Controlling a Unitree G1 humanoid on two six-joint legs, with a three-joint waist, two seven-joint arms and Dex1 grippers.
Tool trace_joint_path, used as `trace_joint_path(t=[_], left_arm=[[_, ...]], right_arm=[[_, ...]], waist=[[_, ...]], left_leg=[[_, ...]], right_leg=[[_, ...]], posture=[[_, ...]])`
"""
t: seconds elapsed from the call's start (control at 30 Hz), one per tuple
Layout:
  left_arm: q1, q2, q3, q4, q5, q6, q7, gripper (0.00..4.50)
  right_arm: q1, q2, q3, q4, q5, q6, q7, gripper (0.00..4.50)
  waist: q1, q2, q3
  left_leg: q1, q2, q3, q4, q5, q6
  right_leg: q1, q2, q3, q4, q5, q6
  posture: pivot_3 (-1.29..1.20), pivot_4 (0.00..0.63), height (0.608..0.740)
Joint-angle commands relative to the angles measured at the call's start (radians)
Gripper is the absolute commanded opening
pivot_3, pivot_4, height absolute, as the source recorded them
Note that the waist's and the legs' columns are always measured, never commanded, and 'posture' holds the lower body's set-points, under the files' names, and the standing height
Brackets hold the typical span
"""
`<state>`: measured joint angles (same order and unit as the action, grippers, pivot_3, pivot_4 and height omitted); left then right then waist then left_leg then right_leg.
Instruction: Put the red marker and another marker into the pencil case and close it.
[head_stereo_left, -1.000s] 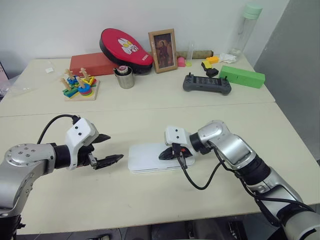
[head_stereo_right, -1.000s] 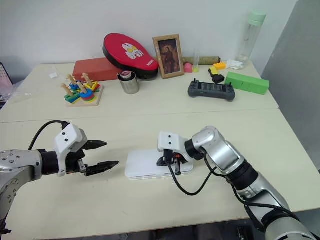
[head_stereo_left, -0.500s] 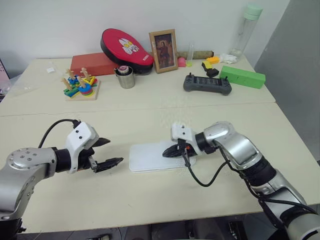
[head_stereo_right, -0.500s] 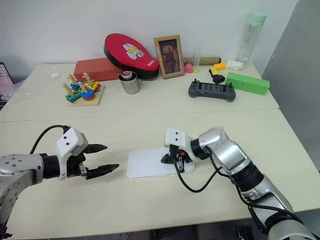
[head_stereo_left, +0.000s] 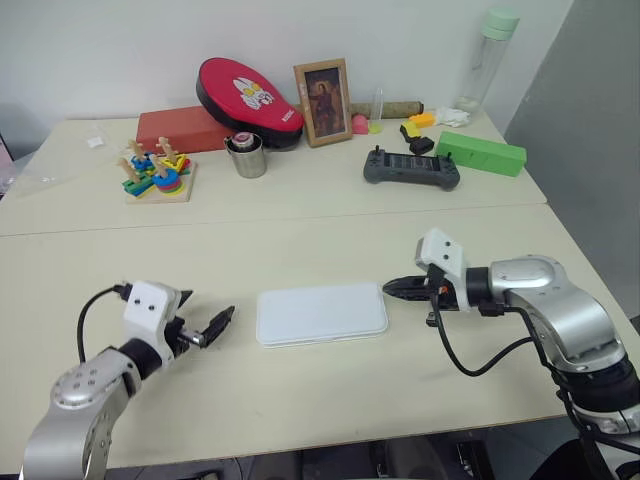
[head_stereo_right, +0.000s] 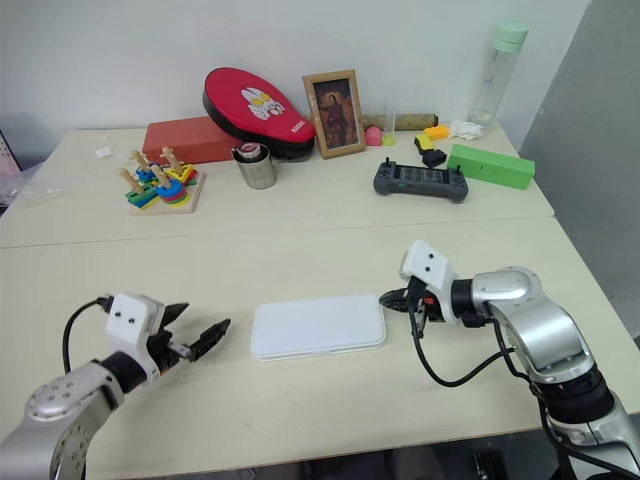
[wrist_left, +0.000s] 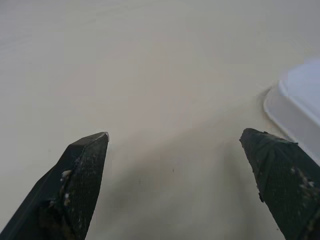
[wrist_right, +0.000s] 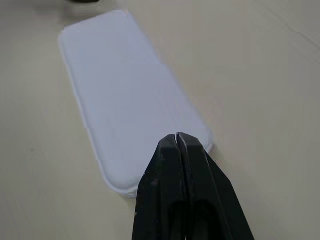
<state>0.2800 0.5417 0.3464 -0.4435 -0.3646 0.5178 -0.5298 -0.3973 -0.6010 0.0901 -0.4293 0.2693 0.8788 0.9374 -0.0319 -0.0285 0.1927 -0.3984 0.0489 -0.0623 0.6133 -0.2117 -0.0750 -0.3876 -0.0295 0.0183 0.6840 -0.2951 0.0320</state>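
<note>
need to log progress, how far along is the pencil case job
Looks finished or nearly so: the pencil case lies flat on the table with its lid closed, and no markers lie loose near it. Nothing is in hand: the left gripper is open beside it, the right gripper shut and empty. Nothing visibly remains.

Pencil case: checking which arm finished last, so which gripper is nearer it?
Right. The right gripper sits just off the pencil case's right end; the left gripper stands farther off its left end.

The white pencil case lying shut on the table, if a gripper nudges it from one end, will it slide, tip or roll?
The pencil case lies flat and low, so it would probably slide, not tip or roll. Its smooth plastic lid looks slippery on the bare table. A push off-centre might spin it.
</note>
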Motion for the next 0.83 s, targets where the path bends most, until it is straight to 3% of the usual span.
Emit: trace_joint_path(t=[0.03,0.37,0.53,0.83], left_arm=[[0.001,-0.021,0.079,-0.079,-0.017,0.006,0.062,4.50],[-0.019,-0.056,0.146,-0.102,-0.042,0.052,0.158,4.50],[0.025,-0.116,0.080,-0.153,-0.015,0.042,0.201,4.50],[0.040,-0.154,0.077,-0.152,-0.002,0.022,0.240,4.50]], right_arm=[[0.069,0.055,-0.091,-0.063,0.004,0.022,-0.149,0.01],[0.281,0.231,-0.171,-0.059,-0.026,-0.182,-0.400,0.01],[0.410,0.209,-0.153,-0.081,-0.066,-0.326,-0.413,0.01],[0.469,0.235,-0.141,-0.048,-0.097,-0.389,-0.489,0.01]], waist=[[0.003,0.000,0.000],[0.004,-0.002,-0.002],[0.003,-0.002,-0.002],[0.002,-0.002,-0.003]], left_leg=[[0.000,0.000,0.000,0.000,0.000,0.000],[0.000,0.000,0.001,0.001,0.000,0.000],[0.000,0.000,0.001,0.001,0.000,0.000],[0.002,0.000,0.002,0.001,0.001,0.001]], right_leg=[[0.000,0.000,0.000,0.000,0.000,0.000],[0.001,0.000,0.001,-0.002,0.002,0.002],[0.001,0.000,0.002,-0.003,0.002,0.002],[0.002,0.001,0.003,-0.002,0.002,0.004]], posture=[[0.00,0.150,0.740],[0.00,0.150,0.740],[0.00,0.150,0.740],[0.00,0.150,0.740]])
